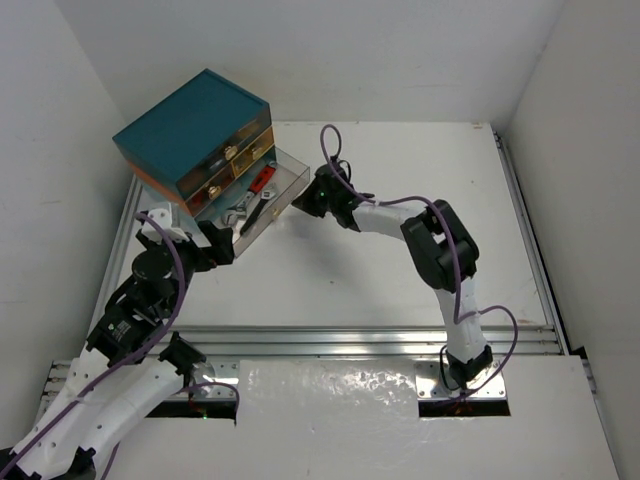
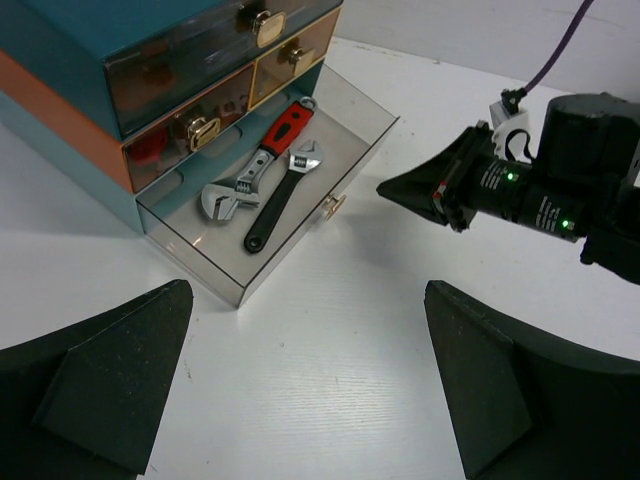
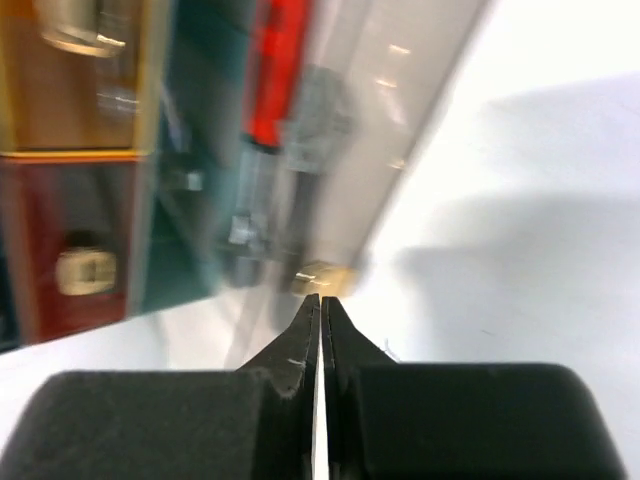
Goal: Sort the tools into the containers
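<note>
In left wrist view, see 2 wrenches point(image 2: 262, 170) in the open drawer point(image 2: 300, 246); left gripper point(image 2: 305, 290) released. Right wrist view shows right gripper point(image 3: 320, 300) clenched, empty, near knob point(image 3: 322, 278).

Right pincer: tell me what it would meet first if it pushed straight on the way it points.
Most likely the tan knob on the open drawer, just ahead of the right pincer's shut tips; depth is unclear.

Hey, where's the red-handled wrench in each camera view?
Top external: red-handled wrench left of centre, lying in the open drawer.
Left wrist: upper centre, inside that drawer.
Right wrist: a blurred red streak at top centre.
Shared landmark: the open drawer holding it shows in all three views.
</note>
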